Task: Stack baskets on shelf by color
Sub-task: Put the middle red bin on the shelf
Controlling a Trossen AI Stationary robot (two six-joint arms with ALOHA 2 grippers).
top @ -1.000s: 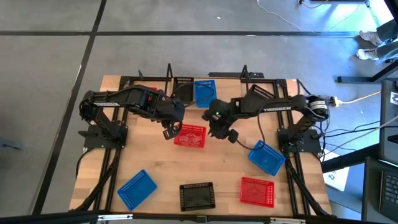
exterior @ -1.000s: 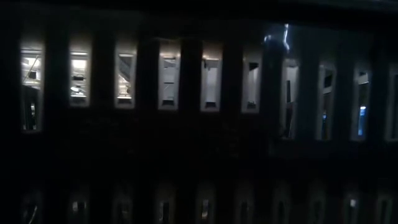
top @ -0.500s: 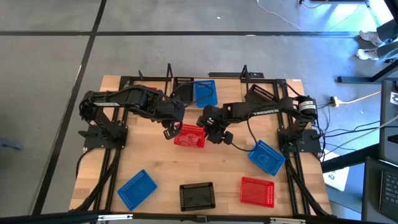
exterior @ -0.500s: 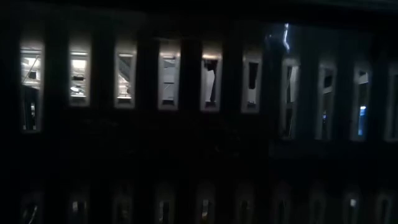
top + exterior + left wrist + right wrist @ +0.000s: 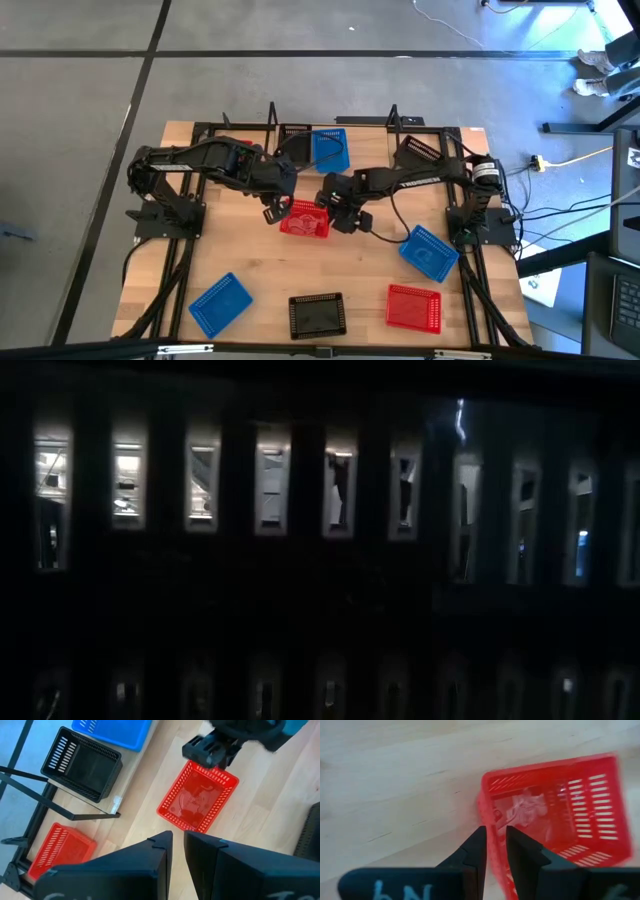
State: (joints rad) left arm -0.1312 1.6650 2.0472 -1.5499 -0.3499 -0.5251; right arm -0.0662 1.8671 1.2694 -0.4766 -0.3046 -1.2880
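A red basket sits upright on its base mid-table, in front of the shelf. My right gripper is at its right end, part open around the wall. My left gripper hovers just off its left end, shut and touching nothing; its wrist view shows the red basket ahead of the fingers. On the shelf stand a red basket, a black basket, a blue basket and another black basket. My right gripper is about to hold the red basket by the rim of its right end wall. One finger is inside the basket and one outside, with the wall between them. The fingers come slanting down from the table's right. The basket stays flat on the table.
Near the table's front edge lie a blue basket, a black basket and a red basket; another blue basket lies by the right arm's base. A dark perforated wall fills the low view.
My right gripper has moved toward the table's left and down onto the red basket's right end, taking its wall between the fingers. The basket has stayed where it was.
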